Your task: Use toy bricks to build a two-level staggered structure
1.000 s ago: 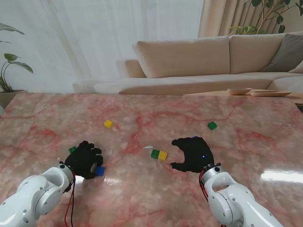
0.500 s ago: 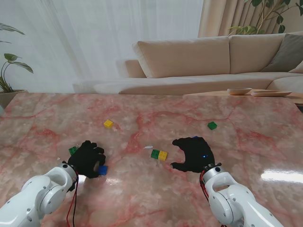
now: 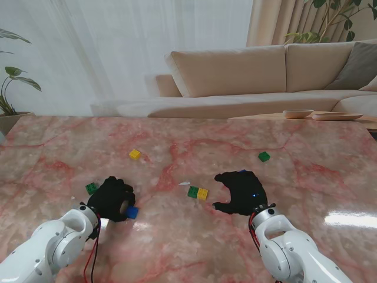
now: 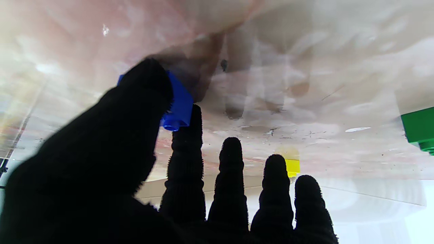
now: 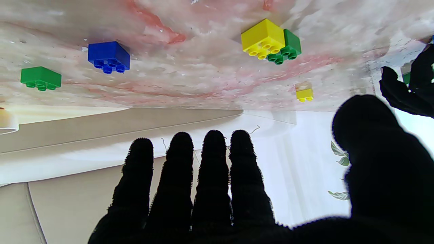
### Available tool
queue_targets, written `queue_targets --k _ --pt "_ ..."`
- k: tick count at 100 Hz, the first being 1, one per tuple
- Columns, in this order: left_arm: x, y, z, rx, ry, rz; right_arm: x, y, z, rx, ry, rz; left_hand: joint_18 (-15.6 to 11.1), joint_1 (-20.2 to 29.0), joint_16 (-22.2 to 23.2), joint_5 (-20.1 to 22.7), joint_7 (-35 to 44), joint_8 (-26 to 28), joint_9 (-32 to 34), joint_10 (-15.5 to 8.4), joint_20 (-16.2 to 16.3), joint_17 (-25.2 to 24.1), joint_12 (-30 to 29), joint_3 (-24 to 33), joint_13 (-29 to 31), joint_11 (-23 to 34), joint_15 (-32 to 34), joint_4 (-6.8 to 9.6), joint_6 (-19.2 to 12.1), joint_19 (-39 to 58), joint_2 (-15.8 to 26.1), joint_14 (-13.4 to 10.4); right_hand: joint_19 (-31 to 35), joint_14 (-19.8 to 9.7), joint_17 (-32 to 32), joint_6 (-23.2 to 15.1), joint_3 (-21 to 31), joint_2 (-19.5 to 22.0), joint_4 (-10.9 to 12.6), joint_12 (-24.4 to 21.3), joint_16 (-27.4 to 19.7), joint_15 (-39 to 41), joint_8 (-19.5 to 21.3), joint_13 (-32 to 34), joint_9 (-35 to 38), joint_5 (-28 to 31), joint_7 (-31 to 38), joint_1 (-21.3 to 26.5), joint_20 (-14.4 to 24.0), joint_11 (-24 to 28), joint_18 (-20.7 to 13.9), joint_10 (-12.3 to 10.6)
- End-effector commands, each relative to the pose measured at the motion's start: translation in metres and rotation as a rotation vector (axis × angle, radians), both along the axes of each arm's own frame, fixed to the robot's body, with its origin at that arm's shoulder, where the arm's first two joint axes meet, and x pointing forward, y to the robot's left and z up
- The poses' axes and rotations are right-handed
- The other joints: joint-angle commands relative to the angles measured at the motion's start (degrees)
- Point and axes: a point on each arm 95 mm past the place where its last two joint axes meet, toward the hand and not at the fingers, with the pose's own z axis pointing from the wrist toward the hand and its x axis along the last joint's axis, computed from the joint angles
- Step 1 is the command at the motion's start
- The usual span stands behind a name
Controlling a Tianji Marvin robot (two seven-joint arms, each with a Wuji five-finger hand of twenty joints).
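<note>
Two hands: mine.
Left hand (image 3: 112,199): part open, thumb nudges blue brick (image 3: 132,212) along table.
Right hand (image 3: 241,191): fingers spread, holding nothing, near green-yellow pair (image 3: 198,193).

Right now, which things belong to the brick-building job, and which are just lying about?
Job:
- blue brick against left thumb
- joined green-and-yellow pair
- loose yellow brick
- green brick
- green brick beside left hand
- open right hand

Lying about:
- sofa
- dishes
</note>
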Motion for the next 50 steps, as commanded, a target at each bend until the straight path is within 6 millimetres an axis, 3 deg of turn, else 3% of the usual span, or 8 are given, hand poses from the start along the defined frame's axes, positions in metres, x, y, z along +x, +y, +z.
queue_targets --k 1,25,50 --pt "-0.0021 -0.0021 -0.005 0.003 0.009 -0.001 -0.0028 -0.0013 -0.0065 -0.003 0.024 -0.011 -0.9 7.8 0.8 6.3 7.8 2.9 1.1 -1.1 0.5 -0.2 0.9 4.1 1.4 1.3 1.0 1.48 -12.0 1.3 5.8 -1.5 -0.4 0.2 -0.3 -0.5 1.3 0.6 1.4 -0.1 -0.4 -0.5 -0.5 -1.3 0.4 0.6 -0.1 -0.6 1.2 -0.9 0.9 0.4" --pt "-0.0015 -0.004 -0.0053 -0.003 0.012 0.002 -0.0033 -0.0024 -0.0072 -0.004 0.025 -0.013 -0.9 7.7 0.9 6.6 7.3 2.1 1.5 -1.1 0.4 -0.2 0.9 3.3 1.6 1.6 1.3 1.17 -11.4 1.6 6.1 -1.5 -0.4 0.2 -0.3 -0.5 1.5 0.8 1.4 -0.1 -0.4 -0.5 -0.5 -1.4 0.4 0.7 -0.1 -0.7 1.1 -0.9 0.9 0.4" --pt "-0.0008 -0.0045 -0.0049 -0.011 0.008 0.006 -0.0031 -0.0026 -0.0074 -0.005 0.026 -0.015 -0.7 4.9 0.9 8.7 5.9 -1.8 2.6 -1.1 0.1 -0.2 0.9 2.5 1.9 1.9 1.5 1.56 -8.5 2.2 5.9 -1.5 -0.4 0.2 -0.2 -0.6 1.9 1.0 1.3 -0.1 -0.3 -0.4 -0.5 -1.3 0.3 0.7 -0.1 -0.8 1.2 -0.9 0.9 0.5"
